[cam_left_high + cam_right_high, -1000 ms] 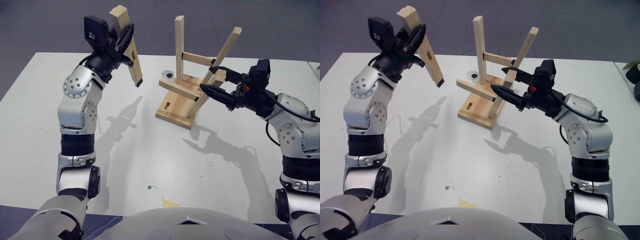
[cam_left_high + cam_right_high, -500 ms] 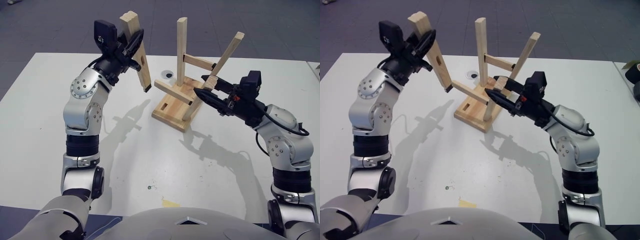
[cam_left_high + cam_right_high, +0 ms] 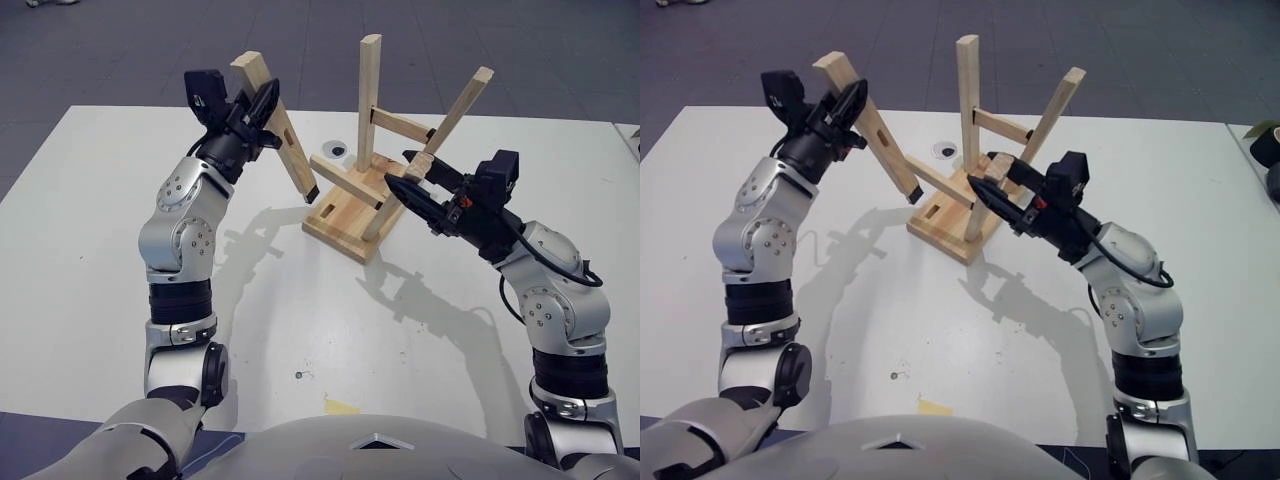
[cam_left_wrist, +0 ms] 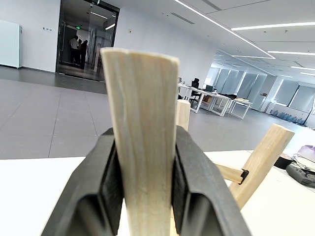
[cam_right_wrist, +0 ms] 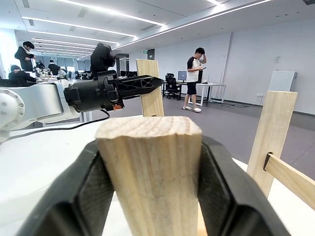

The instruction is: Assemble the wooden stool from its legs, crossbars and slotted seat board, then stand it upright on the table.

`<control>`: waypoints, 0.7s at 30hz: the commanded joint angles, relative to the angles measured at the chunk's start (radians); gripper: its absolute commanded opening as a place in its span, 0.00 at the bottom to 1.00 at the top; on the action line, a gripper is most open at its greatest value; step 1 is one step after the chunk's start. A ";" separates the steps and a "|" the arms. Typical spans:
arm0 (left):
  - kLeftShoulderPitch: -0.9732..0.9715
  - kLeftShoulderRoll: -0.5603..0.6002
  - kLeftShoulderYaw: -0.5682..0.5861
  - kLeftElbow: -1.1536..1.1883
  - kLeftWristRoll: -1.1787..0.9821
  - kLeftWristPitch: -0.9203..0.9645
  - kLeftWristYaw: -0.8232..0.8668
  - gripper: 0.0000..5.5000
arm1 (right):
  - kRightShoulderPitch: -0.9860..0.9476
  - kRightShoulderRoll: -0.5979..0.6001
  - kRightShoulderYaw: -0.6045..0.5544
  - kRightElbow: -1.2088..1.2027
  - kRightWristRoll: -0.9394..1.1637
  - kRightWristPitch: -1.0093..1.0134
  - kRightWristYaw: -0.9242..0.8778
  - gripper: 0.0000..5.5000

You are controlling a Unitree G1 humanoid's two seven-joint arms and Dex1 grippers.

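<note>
Standing stool frame (image 3: 372, 190): upside down toward the middle of the desk's (image 3: 90, 260) far edge, seat board (image 3: 340, 218) lowest and legs pointing up. I cannot tell whether the board lies flat or is tipped.
Upright leg (image 3: 369, 90): rises from the board's far side. An upper crossbar (image 3: 402, 125) joins it to the slanted leg (image 3: 462, 105), which leans toward the desk's right edge.
Right gripper (image 3: 403, 170): clamped on a third leg (image 3: 392, 212) near its upper end, at the board's right side. In the wrist view the wood's end fills the gap between both fingers.
Lower crossbar (image 3: 345, 180): runs from the frame toward the desk's left edge, with its free end in the open.
Left gripper (image 3: 270, 115): closed round a loose leg (image 3: 296, 162), slotted, held in the air at a slant and gripped on its upper half.
Loose leg's lower end: just beside the lower crossbar's free end; I cannot tell whether they touch.
Round object (image 3: 337, 151): small and dark-centred, on the desk behind the board, near the far edge.
Scrap (image 3: 341, 407): yellowish, at the near edge.
Open room: broad bare desk from the frame to the left edge, to the near edge and toward the right edge. The tight spot is between the two grippers, around the frame.
</note>
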 commanded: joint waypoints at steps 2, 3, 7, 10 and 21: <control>0.022 -0.006 0.006 0.005 -0.034 0.039 -0.018 0.19 | 0.040 0.004 0.044 0.026 -0.003 0.051 0.005 0.40; 0.023 -0.015 0.012 0.005 -0.044 0.045 -0.012 0.19 | 0.040 0.005 0.046 0.027 -0.003 0.050 0.004 0.40; 0.022 -0.035 0.008 0.016 -0.040 0.029 -0.004 0.19 | 0.043 0.009 0.055 0.026 -0.004 0.050 0.004 0.40; 0.016 -0.040 0.004 0.033 -0.023 0.006 -0.011 0.19 | 0.044 0.010 0.061 0.024 -0.002 0.051 0.002 0.40; 0.022 -0.007 -0.044 0.079 0.048 -0.072 -0.067 0.19 | 0.044 0.012 0.073 0.024 0.000 0.050 0.000 0.40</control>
